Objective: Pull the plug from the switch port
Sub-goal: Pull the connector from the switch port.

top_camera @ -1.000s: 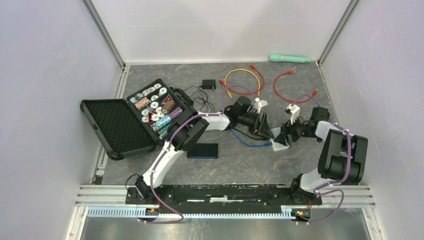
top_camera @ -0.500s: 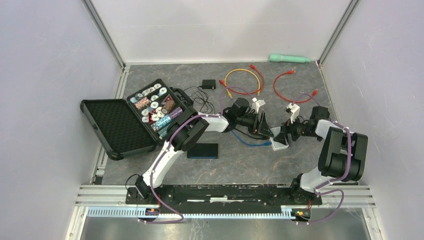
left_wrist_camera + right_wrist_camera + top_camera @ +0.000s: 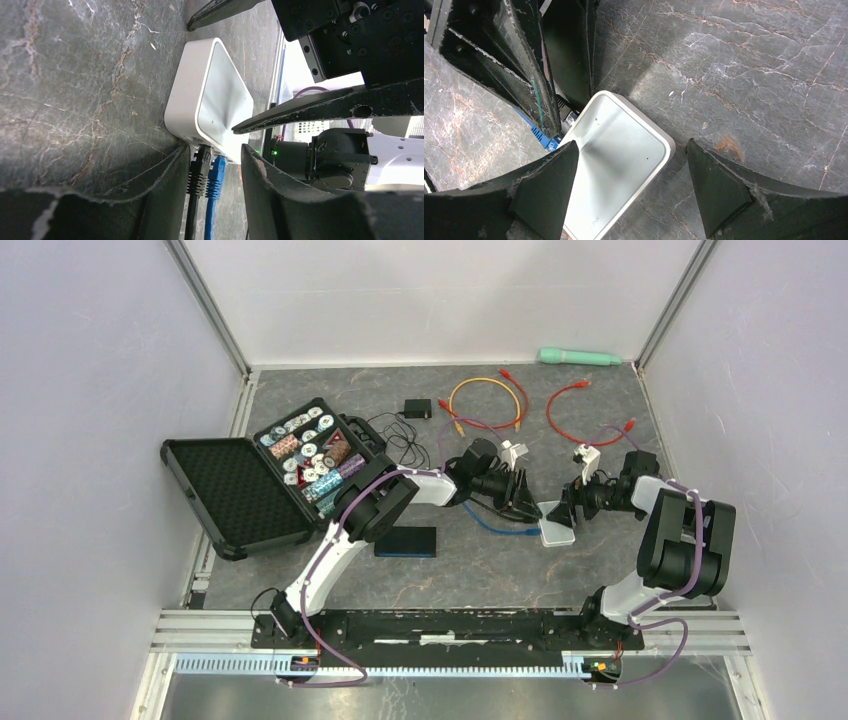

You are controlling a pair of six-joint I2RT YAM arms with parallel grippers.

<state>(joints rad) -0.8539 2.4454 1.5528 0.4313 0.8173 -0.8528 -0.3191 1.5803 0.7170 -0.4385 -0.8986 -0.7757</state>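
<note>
"Starting at the near edge, what did you have?" my supervisor asked.

"Closest to me was the black mounting rail (image 3: pixel 450 623). Past it, a flat dark slab (image 3: pixel 405 541) lay on the table (image 3: pixel 470 575), left of centre. Right of centre lay the white switch (image 3: pixel 557 524), flat on the table between my two grippers, which faced each other low over it."

"And the plugs?"

"A black plug (image 3: pixel 199 172) and a blue plug (image 3: pixel 215 172) sat side by side in the switch's edge towards the left arm, both seated. The blue cable (image 3: pixel 495 527) trailed off leftward. My left gripper (image 3: pixel 214 150) stood part-way apart and straddled the pair. One finger was just beside the black plug, and I could not tell whether it touched. The other stood apart from the blue plug. It had clamped nothing."

"The right one?"

"My right gripper (image 3: pixel 631 144) was spread wide across the switch's other end. One finger overlapped the switch's edge in the wrist view; contact I could not judge. The other stood off its corner. It held nothing."

"Farther back?"

"An open black case (image 3: pixel 235 495) with poker chips (image 3: pixel 305 450) on the left, then a small black adapter (image 3: pixel 417 408), a looped orange cable (image 3: pixel 486 380), a red cable (image 3: pixel 549 415), and a green cylinder (image 3: pixel 578 357) against the back wall."
</note>
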